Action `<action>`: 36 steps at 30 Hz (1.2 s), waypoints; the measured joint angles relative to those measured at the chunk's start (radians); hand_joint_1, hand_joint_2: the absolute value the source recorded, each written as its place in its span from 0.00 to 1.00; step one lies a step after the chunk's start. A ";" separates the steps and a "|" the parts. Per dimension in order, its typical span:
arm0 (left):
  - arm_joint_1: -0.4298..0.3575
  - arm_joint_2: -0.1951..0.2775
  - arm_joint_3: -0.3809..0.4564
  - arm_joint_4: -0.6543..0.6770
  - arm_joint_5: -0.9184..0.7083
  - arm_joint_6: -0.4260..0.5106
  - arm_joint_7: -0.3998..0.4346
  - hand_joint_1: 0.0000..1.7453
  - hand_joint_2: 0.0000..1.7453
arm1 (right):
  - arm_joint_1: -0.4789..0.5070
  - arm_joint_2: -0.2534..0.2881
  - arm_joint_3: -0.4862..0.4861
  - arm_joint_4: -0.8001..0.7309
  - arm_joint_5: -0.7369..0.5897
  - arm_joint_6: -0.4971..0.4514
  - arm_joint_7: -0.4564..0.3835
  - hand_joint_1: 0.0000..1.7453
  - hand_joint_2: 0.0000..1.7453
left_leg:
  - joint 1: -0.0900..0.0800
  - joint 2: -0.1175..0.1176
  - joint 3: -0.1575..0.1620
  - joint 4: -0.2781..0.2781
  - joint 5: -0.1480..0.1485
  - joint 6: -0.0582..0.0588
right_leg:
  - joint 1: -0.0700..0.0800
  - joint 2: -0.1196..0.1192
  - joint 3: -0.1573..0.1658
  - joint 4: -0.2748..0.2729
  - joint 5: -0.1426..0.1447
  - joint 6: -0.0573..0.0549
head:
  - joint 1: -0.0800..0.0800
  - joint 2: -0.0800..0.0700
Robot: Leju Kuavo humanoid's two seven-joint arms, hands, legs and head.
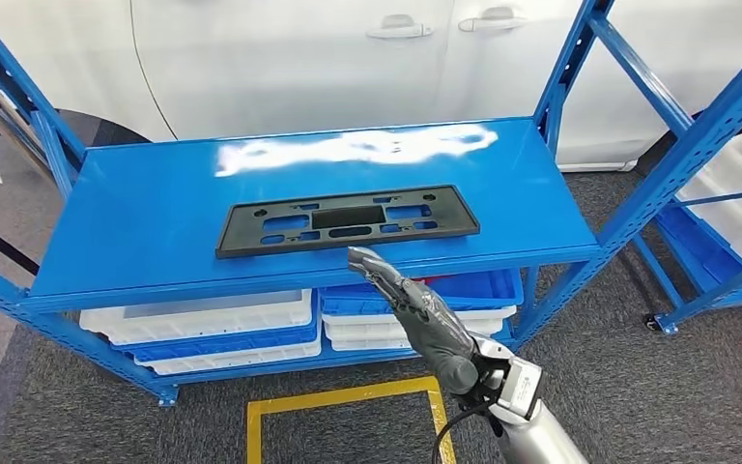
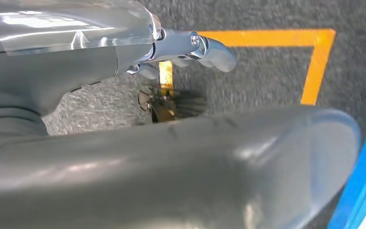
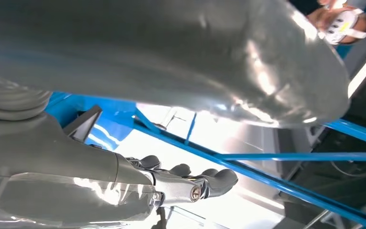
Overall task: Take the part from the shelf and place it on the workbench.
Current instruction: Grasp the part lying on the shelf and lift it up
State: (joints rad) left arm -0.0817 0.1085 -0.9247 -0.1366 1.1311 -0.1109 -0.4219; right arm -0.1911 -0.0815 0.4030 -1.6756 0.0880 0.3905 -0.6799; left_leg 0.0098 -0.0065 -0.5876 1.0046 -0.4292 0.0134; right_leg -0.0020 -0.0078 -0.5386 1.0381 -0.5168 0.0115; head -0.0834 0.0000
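Note:
The part point(image 1: 348, 220) is a flat black rectangular frame with several cut-outs. It lies on the top board of the blue shelf point(image 1: 145, 213), near the front edge. My right hand point(image 1: 423, 314) reaches up from below with fingers stretched out, and its fingertips are at the shelf's front edge just under the part. It holds nothing. In the right wrist view the right hand point(image 3: 171, 183) has its fingers apart, and a dark corner of the part point(image 3: 83, 125) shows beyond it. My left hand point(image 2: 181, 47) hangs over the floor with nothing in it.
White and blue bins point(image 1: 213, 324) fill the lower shelf level. A white car point(image 1: 348, 58) stands behind the shelf. A second blue rack point(image 1: 715, 184) is at the right. Yellow tape point(image 1: 348, 398) marks the grey carpet. A person point(image 3: 343, 21) is nearby.

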 joint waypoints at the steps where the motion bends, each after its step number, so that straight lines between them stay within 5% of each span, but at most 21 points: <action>1: -0.001 0.000 -0.001 0.000 0.000 0.000 0.000 0.00 0.00 | -0.003 0.000 0.000 0.006 0.003 -0.004 0.002 0.00 0.00 | 0.002 0.000 0.007 -0.004 -0.002 0.005 | -0.001 0.001 -0.022 0.044 -0.020 0.004 | 0.000 0.000; 3: -0.003 0.000 -0.004 0.000 0.000 0.000 0.000 0.00 0.00 | -0.008 0.000 0.001 0.025 0.009 -0.015 0.007 0.00 0.00 | 0.001 -0.001 0.015 -0.005 -0.010 0.011 | -0.005 0.003 -0.102 0.182 -0.070 0.008 | 0.000 0.000; 5: -0.003 0.001 -0.007 0.000 0.000 0.002 0.003 0.00 0.00 | -0.011 0.000 0.004 0.049 0.021 -0.031 0.020 0.00 0.50 | 0.001 -0.003 0.026 -0.005 -0.019 0.012 | -0.007 0.003 -0.168 0.265 -0.074 0.011 | 0.000 0.000; 7: -0.002 0.001 -0.009 0.000 0.001 0.006 0.008 0.00 0.00 | -0.024 0.003 0.009 0.073 0.039 -0.052 0.040 0.00 1.00 | 0.001 -0.006 0.043 -0.004 -0.030 0.008 | -0.009 0.003 -0.157 0.195 0.002 0.008 | 0.000 0.000; 9: -0.003 0.000 -0.013 0.000 0.001 0.011 0.012 0.00 0.00 | -0.043 0.010 0.015 0.094 0.054 -0.070 0.055 0.00 1.00 | -0.001 -0.009 0.055 -0.003 -0.042 0.000 | -0.008 0.004 -0.105 0.053 0.081 0.000 | 0.000 0.000; 10: -0.005 0.000 -0.014 0.000 0.001 0.014 0.015 0.00 0.00 | -0.052 0.014 0.017 0.104 0.059 -0.077 0.059 0.00 1.00 | -0.002 -0.010 0.058 -0.003 -0.047 -0.005 | -0.006 0.005 -0.087 0.006 0.099 -0.004 | 0.000 0.000; 15: -0.006 0.002 -0.020 0.000 0.001 0.039 0.041 0.00 0.00 | -0.095 0.029 0.037 0.163 0.088 -0.108 0.057 0.00 1.00 | 0.000 -0.008 0.057 0.015 -0.073 -0.034 | -0.005 0.007 -0.068 -0.029 0.095 -0.028 | 0.000 0.000; 19: -0.002 0.005 -0.021 0.000 0.001 0.070 0.066 0.00 0.00 | -0.125 0.036 0.055 0.214 0.095 -0.132 0.041 0.00 1.00 | 0.003 -0.003 -0.063 0.246 -0.173 -0.047 | -0.006 0.003 -0.057 -0.034 0.088 -0.041 | 0.000 0.000; 21: 0.003 0.005 -0.021 0.000 0.001 0.089 0.076 0.00 0.00 | -0.132 0.038 0.065 0.238 0.110 -0.158 0.034 0.00 1.00 | 0.003 -0.002 -0.094 0.276 -0.155 -0.048 | -0.004 0.004 -0.051 -0.034 0.083 -0.042 | 0.000 0.000; 25: 0.006 0.011 -0.020 0.000 0.001 0.093 0.075 0.00 0.00 | -0.156 0.046 0.087 0.265 0.162 -0.219 0.031 0.00 0.00 | -0.002 0.000 0.000 0.035 -0.019 -0.031 | 0.001 0.005 -0.033 -0.032 0.068 -0.031 | 0.000 0.000; 29: 0.007 0.012 -0.022 0.000 0.001 0.073 0.060 0.00 0.00 | -0.180 0.051 0.112 0.299 0.229 -0.284 0.035 0.00 1.00 | -0.004 -0.001 0.016 -0.003 -0.010 -0.007 | 0.002 0.006 -0.031 -0.029 0.061 -0.010 | 0.000 0.000; 31: 0.005 0.012 -0.024 0.000 0.001 0.070 0.057 0.00 0.00 | -0.194 0.052 0.122 0.321 0.267 -0.323 0.037 0.00 1.00 | 0.001 0.000 0.020 -0.009 -0.006 0.004 | 0.001 0.007 -0.051 0.018 0.031 -0.001 | 0.000 0.000; 34: 0.003 0.012 -0.028 0.000 0.001 0.069 0.054 0.00 0.00 | -0.212 0.054 0.145 0.375 0.373 -0.423 0.046 0.00 1.00 | 0.000 0.000 0.021 -0.010 -0.007 0.012 | -0.004 0.007 -0.148 0.208 -0.055 0.008 | 0.000 0.000; 36: 0.002 0.012 -0.031 0.000 0.001 0.072 0.054 0.00 0.00 | -0.222 0.058 0.166 0.420 0.489 -0.520 0.075 0.00 1.00 | 0.000 -0.001 0.023 -0.009 -0.011 0.011 | -0.006 0.007 -0.182 0.258 -0.049 0.011 | 0.000 0.000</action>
State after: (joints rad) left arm -0.0793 0.1202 -0.9558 -0.1366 1.1318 -0.0394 -0.3679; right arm -0.4133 -0.0240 0.5695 -1.2553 0.5770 -0.1293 -0.6052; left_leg 0.0100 -0.0079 -0.5643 0.9953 -0.4397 0.0247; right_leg -0.0085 -0.0008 -0.7203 1.2962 -0.5660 0.0222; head -0.0834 0.0000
